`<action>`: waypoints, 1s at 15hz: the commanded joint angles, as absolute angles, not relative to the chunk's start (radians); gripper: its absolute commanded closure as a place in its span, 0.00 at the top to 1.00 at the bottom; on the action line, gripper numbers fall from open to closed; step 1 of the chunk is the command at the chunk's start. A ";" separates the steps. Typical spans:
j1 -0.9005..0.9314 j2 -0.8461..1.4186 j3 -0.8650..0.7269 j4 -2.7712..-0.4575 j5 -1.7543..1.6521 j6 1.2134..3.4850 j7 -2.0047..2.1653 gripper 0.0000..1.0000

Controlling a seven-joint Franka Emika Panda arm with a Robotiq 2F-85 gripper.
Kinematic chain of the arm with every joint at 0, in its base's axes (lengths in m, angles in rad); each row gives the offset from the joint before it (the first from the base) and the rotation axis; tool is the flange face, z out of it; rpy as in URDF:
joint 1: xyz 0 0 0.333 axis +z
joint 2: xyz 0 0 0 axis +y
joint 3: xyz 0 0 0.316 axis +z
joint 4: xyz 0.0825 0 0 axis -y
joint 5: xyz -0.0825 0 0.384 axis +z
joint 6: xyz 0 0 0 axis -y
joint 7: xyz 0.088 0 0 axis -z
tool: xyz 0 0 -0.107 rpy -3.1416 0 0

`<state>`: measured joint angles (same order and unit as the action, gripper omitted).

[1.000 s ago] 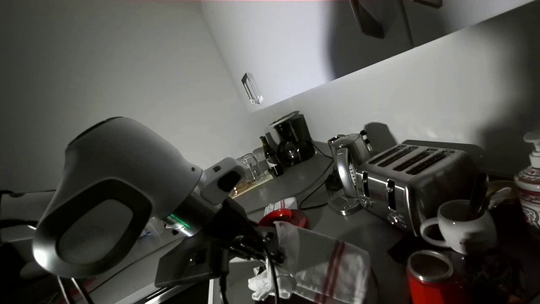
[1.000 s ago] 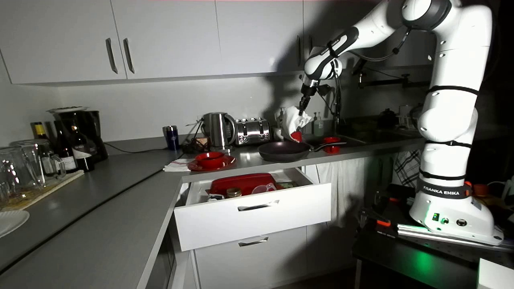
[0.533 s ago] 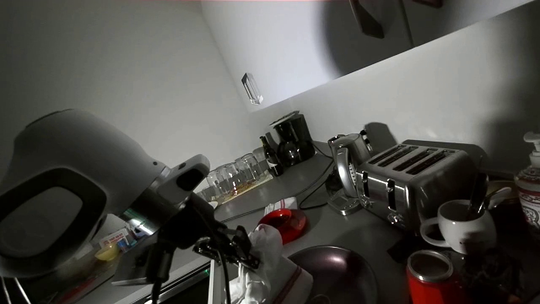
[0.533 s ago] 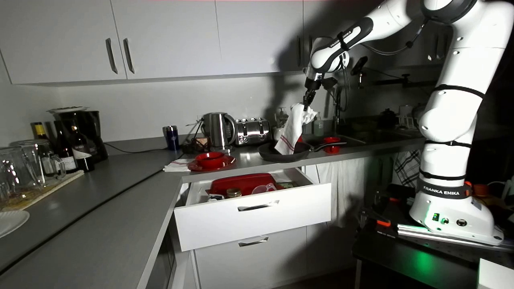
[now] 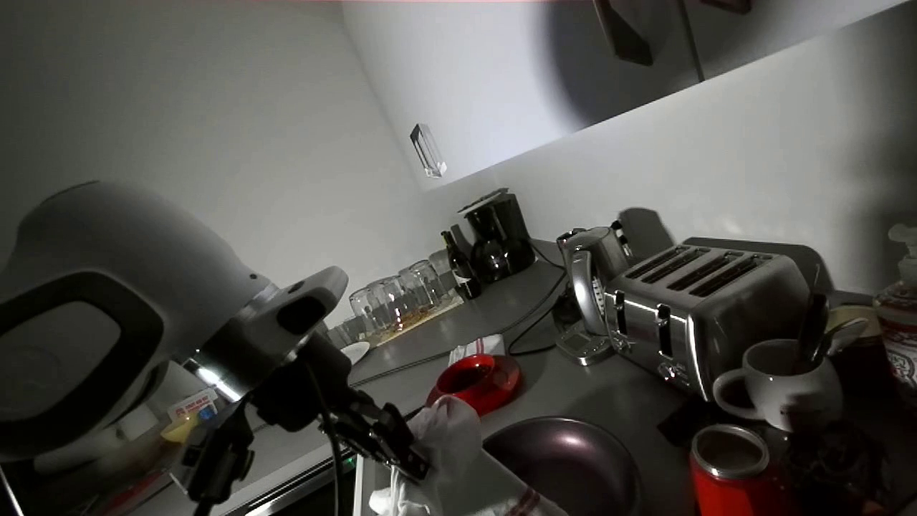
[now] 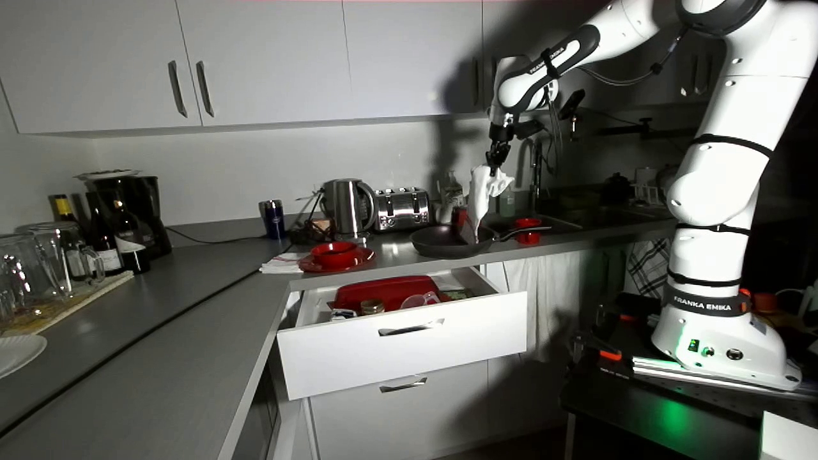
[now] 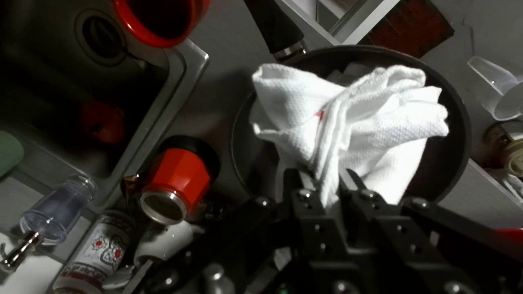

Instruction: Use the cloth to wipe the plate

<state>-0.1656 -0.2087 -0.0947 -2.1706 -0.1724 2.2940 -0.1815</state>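
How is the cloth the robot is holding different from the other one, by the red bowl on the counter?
The held cloth hangs from the fingers over the dark pan, while the folded cloth lies on the counter. The held cloth is bunched and creased; the folded cloth looks flat and neat. Both are white with red stripes.

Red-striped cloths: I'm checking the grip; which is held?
The cloth hanging over the pan, pinched in the gripper; the other cloth lies on the counter.

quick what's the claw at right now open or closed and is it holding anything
Claw: closed, holding the cloth pinched between its fingertips.
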 commanded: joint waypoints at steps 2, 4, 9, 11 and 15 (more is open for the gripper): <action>-0.160 -0.130 -0.075 -2.120 -0.265 2.177 -0.019 0.08; -0.156 -0.068 -0.070 -2.085 -0.289 2.134 0.042 0.08; -0.138 0.079 -0.082 -1.998 -0.283 2.052 0.126 0.08; -0.134 0.132 -0.090 -1.987 -0.284 2.069 0.139 0.08; -0.126 0.163 -0.110 -2.082 -0.375 2.249 0.164 0.08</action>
